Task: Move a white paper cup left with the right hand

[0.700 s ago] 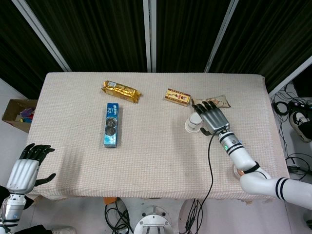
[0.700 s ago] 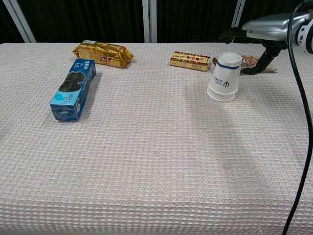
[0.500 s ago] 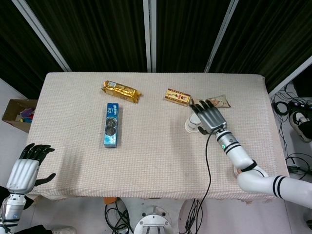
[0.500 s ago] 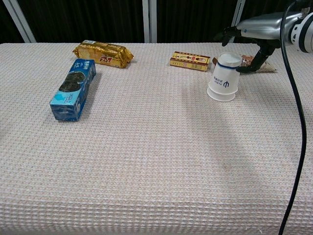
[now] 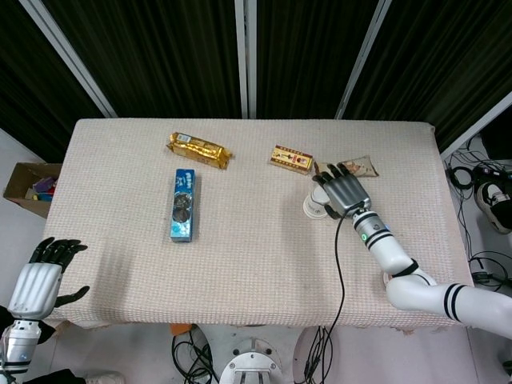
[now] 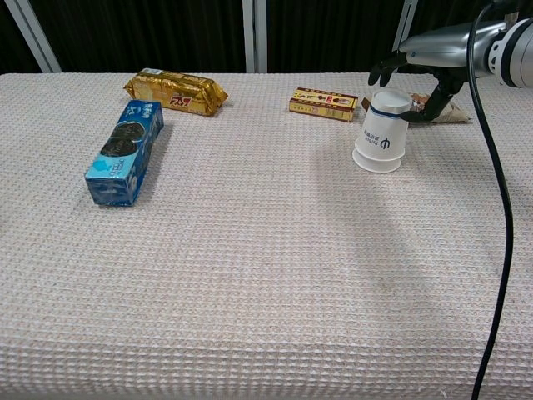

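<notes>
An upside-down white paper cup (image 6: 383,132) with blue print stands on the right half of the table; the head view shows only its left part (image 5: 314,208), the rest being under my right hand. My right hand (image 5: 343,193) hovers over the cup's top with its fingers apart. In the chest view the right hand (image 6: 423,55) arches above the cup, fingertips (image 6: 377,73) dipping behind its left side and the thumb (image 6: 437,102) down behind its right. I see no firm grip on the cup. My left hand (image 5: 37,282) hangs open off the table's front left corner.
A small red-yellow box (image 6: 323,103) and a brown wrapper (image 6: 450,114) lie just behind the cup. A gold packet (image 6: 176,90) and a blue biscuit box (image 6: 125,151) lie at the far left. A black cable (image 6: 502,217) trails from the right arm.
My right hand has moved left over the cup and its fingers have bent down around the top. The cup stands where it was. The left hand has dropped slightly.
</notes>
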Motion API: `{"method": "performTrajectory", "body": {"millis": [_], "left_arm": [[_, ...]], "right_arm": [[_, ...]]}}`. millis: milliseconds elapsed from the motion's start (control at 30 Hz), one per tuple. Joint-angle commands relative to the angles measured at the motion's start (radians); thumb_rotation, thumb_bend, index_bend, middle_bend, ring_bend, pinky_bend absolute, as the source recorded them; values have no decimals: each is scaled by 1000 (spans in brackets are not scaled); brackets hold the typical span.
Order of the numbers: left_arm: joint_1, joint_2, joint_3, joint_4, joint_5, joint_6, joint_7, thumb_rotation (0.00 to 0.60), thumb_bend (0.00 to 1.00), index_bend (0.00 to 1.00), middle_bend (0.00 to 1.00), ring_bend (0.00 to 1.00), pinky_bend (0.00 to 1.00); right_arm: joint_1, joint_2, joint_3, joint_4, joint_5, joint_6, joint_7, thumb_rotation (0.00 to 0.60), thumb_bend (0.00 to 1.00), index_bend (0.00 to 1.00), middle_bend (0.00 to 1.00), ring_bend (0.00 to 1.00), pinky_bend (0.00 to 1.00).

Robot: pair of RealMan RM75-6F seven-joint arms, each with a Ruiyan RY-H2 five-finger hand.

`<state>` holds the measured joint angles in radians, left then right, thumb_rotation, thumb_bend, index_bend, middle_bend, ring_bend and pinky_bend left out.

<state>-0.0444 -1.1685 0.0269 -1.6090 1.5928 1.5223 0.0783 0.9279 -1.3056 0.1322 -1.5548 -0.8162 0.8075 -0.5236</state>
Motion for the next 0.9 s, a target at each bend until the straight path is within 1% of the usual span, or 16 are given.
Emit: {"method": "performTrajectory", "body": {"millis": [33, 233, 400, 633, 733, 900], "left_arm": [[0, 1, 0, 0, 0, 0, 0, 600, 0, 264, 212, 163, 135], [4, 1, 3, 2, -2, 1, -1, 600, 0, 265, 212, 163, 135], [5, 2, 3, 3, 0, 2, -2, 600, 0, 264, 212, 163, 135], [5, 6, 3, 0, 1, 3, 1, 600, 0, 265, 212, 163, 135], [7, 10, 3, -3, 2, 7, 2, 600, 0, 264, 212, 163, 135], [11, 16, 2, -5, 5, 16, -1, 600, 0, 265, 212, 163, 135]], "right_arm": [[8, -3, -1, 4, 10, -3, -4, 600, 354, 207, 204, 25, 104], [18, -1, -4, 4, 26, -3, -4, 600, 375, 243, 214, 25, 103], [20, 7, -5, -3, 29, 7, -1, 600, 380, 301, 219, 25, 104], [17, 35, -5, -44, 13, 31, 3, 600, 381, 321, 220, 26, 103], [14, 79, -1, -101, -3, 62, -13, 600, 381, 321, 220, 26, 104], [-7, 209, 19, -270, -52, 157, -49, 600, 381, 321, 219, 26, 104]]}}
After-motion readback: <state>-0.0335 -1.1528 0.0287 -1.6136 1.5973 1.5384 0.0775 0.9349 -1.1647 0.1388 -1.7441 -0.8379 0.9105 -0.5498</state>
